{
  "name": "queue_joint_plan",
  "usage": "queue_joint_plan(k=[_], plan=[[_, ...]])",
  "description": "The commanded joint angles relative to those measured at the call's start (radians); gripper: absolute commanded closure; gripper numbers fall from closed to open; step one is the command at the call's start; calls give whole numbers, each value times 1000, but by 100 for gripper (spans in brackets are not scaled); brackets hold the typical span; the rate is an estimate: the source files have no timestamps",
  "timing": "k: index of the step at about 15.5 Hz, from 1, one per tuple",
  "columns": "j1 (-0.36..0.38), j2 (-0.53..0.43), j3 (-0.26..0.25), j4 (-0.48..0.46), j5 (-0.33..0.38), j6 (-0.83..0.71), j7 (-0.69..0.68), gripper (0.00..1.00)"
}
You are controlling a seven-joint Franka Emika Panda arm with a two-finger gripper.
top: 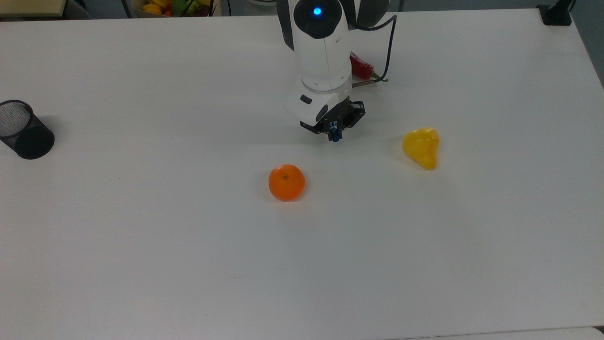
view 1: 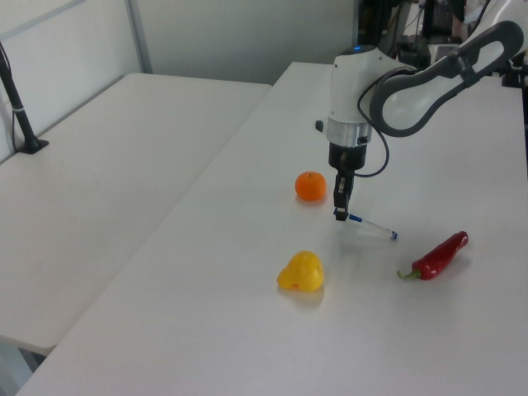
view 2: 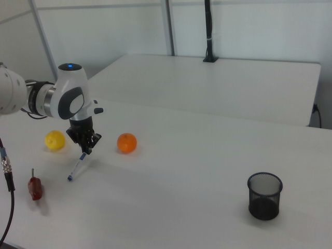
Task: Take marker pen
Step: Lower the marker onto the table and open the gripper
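The top view looks steeply down from high above the long edge of the white table (top: 141,264), facing the arm's base at the far edge and taking in nearly the whole tabletop. The left view stands lower, off one short end, looking along the table (view 1: 462,330) toward the mesh-cup end — the yellow pepper (view 1: 300,272) is nearest. The right view looks from the opposite end, with the black mesh cup (view 2: 264,195) nearest. All three share the tangerine (top: 286,182) (view 1: 311,186) (view 2: 126,142) — roughly mid-table.
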Motion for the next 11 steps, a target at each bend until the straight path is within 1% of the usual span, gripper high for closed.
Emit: queue_joint_plan(k=[1,2,3,4,5,6,8,11], plan=[[8,-4,-3,-14,-12,31,4,63],[7,-4,-5,-13,-14,31,4,50],[8,-4,-5,-13,-17,32,4,42],[8,-6,-5,-13,-27,31,4,29],[8,-6,-5,-13,-38,31,9,9],[8,-9,-5,-10,-50,31,21,0],[4,-26,-5,-7,-63,24,41,0],[-8,-90,-5,-4,-60,8,53,0]])
